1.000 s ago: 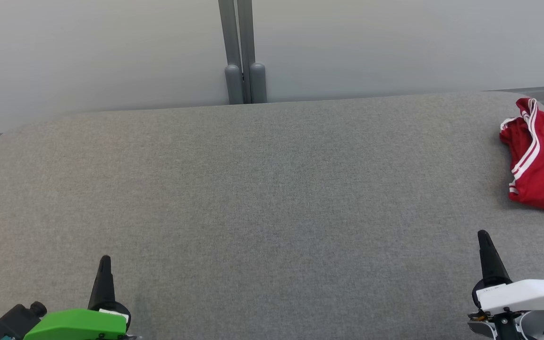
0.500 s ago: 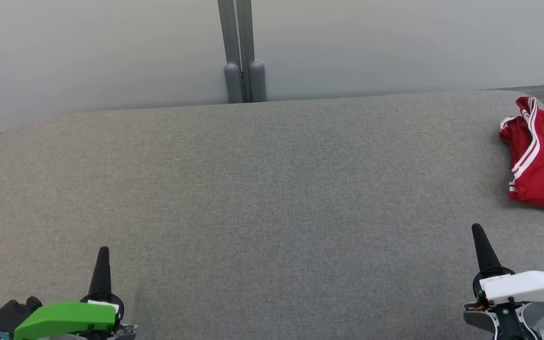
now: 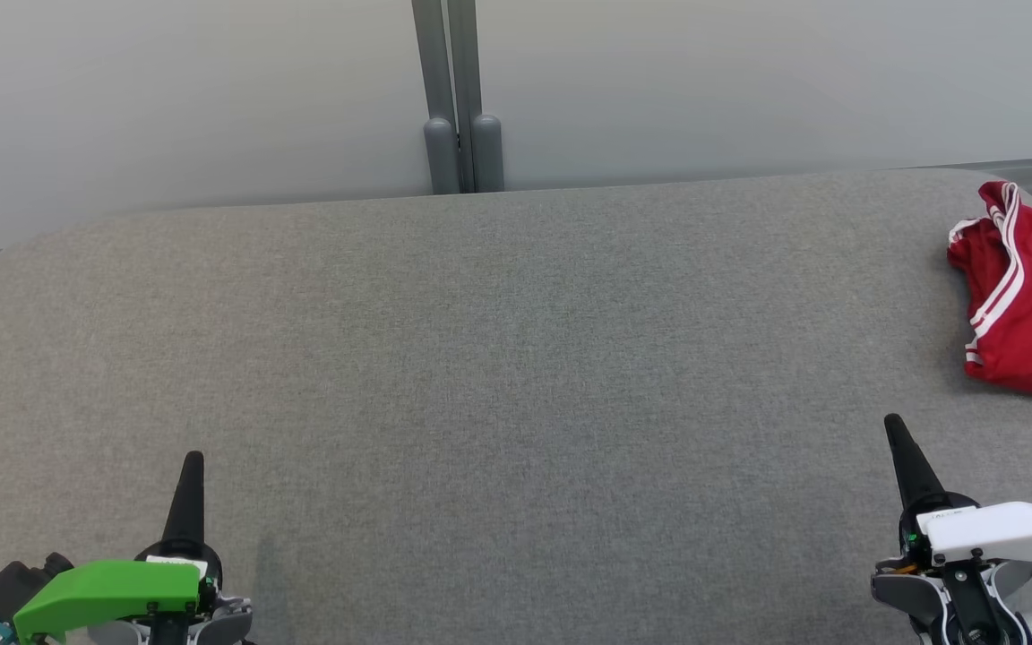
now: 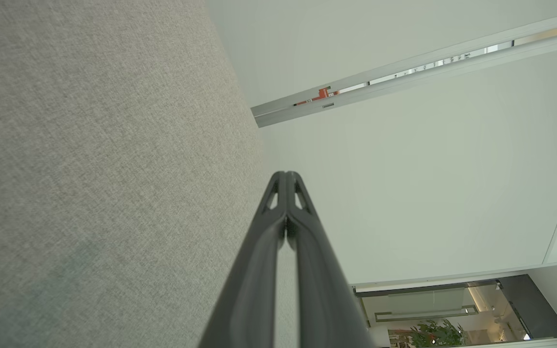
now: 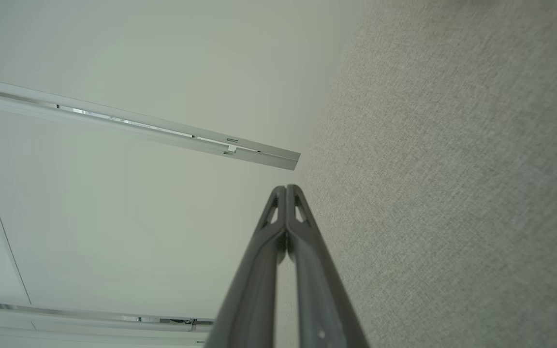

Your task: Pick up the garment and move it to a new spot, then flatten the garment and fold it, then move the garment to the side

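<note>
While garment point(image 3: 1031, 296) is bunched at right frame edge, partly cropped, and left hand point(image 3: 193, 461) and right hand point(image 3: 894, 428) are pressed together, empty, a blind grab is risked: one layer caught, cloth dragged off bench point(image 3: 516, 358).

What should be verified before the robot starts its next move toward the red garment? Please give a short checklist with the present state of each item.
1. Garment found: the red garment lies at the far right of the grey surface. Ok.
2. Whole garment in sight: the picture's right edge cuts it off. Cannot tell.
3. Garment flat: it is bunched. Not ok.
4. Right hand ready to grasp: fingers pressed together, holding nothing; it must open first. Not ok.
5. Left hand free: shut, holding nothing. Ok.
6. Way from right hand to garment: only bare surface lies between them. Ok.
</note>
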You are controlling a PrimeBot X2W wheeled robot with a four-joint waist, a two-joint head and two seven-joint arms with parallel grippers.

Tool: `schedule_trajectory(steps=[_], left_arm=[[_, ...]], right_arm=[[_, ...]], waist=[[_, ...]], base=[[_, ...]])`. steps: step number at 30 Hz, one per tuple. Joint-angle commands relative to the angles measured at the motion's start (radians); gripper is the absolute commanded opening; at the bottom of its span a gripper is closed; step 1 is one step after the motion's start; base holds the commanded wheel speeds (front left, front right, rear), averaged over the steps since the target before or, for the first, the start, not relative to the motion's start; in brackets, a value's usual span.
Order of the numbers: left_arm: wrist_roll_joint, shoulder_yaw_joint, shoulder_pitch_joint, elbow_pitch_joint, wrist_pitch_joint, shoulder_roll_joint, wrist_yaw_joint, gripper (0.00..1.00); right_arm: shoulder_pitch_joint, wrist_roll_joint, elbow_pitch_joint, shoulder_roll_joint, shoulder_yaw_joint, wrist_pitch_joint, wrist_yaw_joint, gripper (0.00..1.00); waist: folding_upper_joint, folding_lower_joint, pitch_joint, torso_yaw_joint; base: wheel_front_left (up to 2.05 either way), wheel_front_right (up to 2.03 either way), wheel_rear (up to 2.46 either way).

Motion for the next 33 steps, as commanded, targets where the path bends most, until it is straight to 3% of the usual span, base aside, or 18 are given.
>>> schedule_trajectory(steps=[1,33], left_arm=[[-0.027,0.006,-0.028,-0.003,0.005,0.008,-0.009,0.0],[-0.253,0.033,-0.076,0.015,0.068,0.01,-0.033,0.0]], right_arm=[[-0.022,0.028,0.0,-0.006,0.001,0.007,0.001,0.0],[-0.075,0.298,0.042,-0.008,0.01,0.069,0.0,0.0]], waist=[[0.0,0.0,0.0,0.0],[0.0,0.0,0.007,-0.003]], base=[[0.0,0.0,0.0],[0.0,0.0,0.0]])
